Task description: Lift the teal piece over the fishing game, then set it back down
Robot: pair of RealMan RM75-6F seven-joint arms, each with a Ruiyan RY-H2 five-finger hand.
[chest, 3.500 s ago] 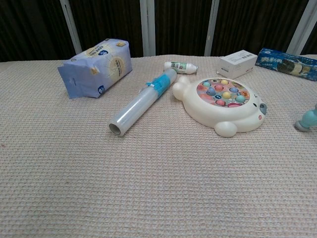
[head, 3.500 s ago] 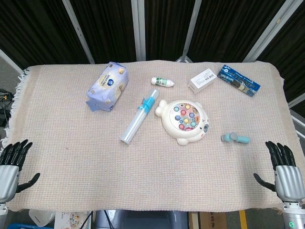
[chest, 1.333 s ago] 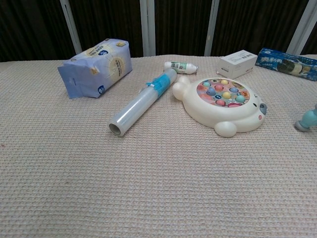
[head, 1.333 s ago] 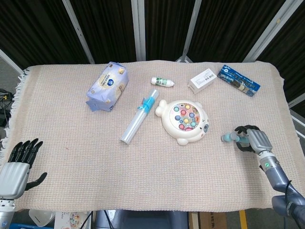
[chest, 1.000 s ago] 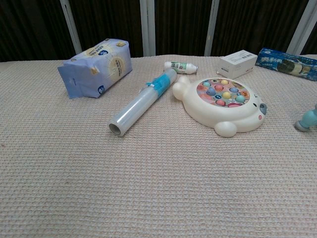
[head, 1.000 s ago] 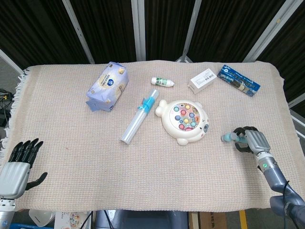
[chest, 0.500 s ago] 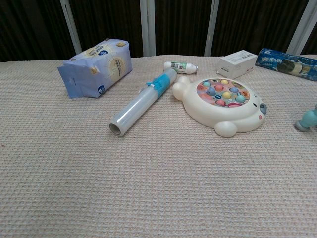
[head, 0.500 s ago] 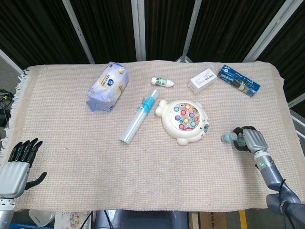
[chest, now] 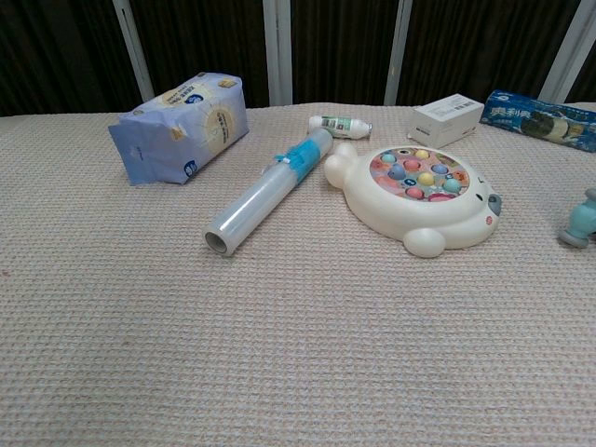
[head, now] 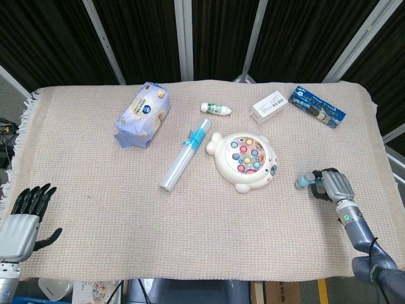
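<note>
— Where's my right hand?

— I see my right hand (head: 330, 186) near the right edge of the table, fingers curled around the teal piece (head: 305, 182), so it grips it. The piece's grey end pokes out toward the fishing game (head: 245, 161). In the chest view only that end of the teal piece (chest: 580, 223) shows at the right border; whether it rests on the cloth (head: 95, 183) I cannot tell.

— And the left?

— My left hand (head: 20, 225) sits at the near left corner, fingers spread, holding nothing.

— How far is the piece from the game?

— Apart from it, just to its right. The game lies flat, pale cream with coloured fish in its round centre.

— What else is out there?

— A clear roll with a blue band (head: 184, 155) lies left of the game, a small white bottle (head: 216, 109) behind it, a blue-and-white pack (head: 143, 114) further left, and a white box (head: 268, 106) beside a dark blue packet (head: 317, 106) at the far right.
</note>
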